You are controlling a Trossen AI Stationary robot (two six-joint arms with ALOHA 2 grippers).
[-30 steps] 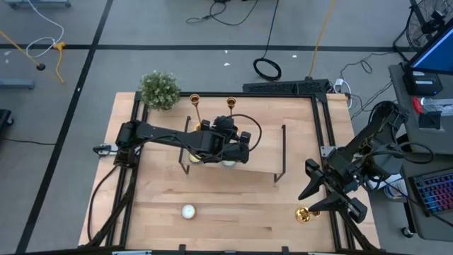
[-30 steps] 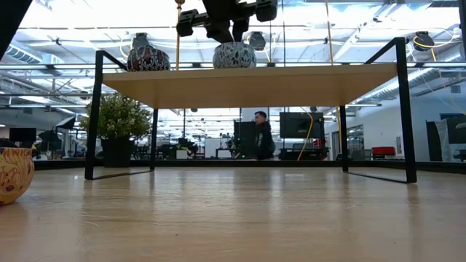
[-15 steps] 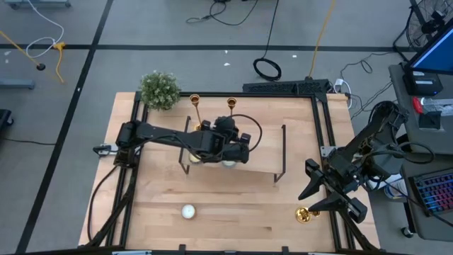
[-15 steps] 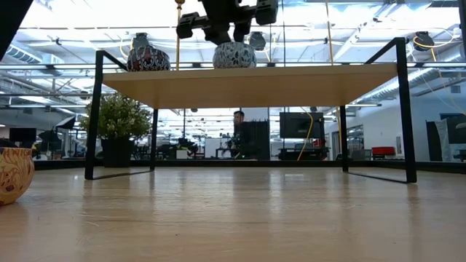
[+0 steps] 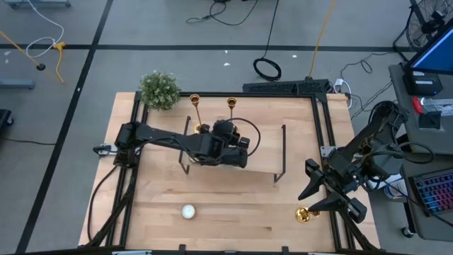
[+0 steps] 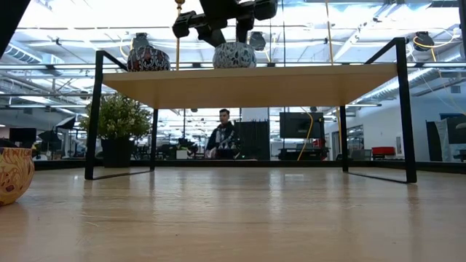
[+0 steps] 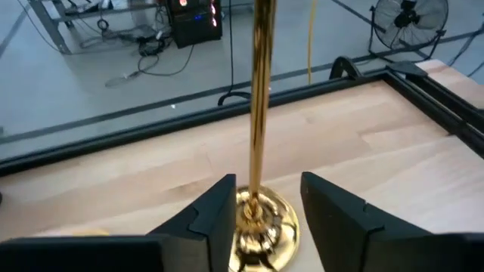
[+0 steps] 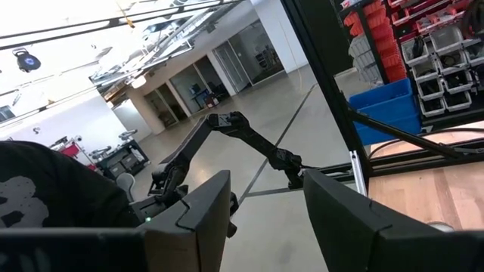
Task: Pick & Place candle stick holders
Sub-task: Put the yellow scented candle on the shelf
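Shifted slightly, left gripper [image 7: 265,219] straddles candlestick [image 7: 261,151] (cup cut off), seemingly untouched.

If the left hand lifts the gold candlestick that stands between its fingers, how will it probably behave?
The candlestick looks like polished metal, so its thin stem is probably stiff but slippery for the left hand, whose open fingers flank it. It is tall over a small round base, so a sideways push would likely tip it. If it falls, it may roll.

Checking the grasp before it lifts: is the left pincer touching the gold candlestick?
Apart. The left wrist view shows the left pincer open, with gaps between each finger and the candlestick stem.
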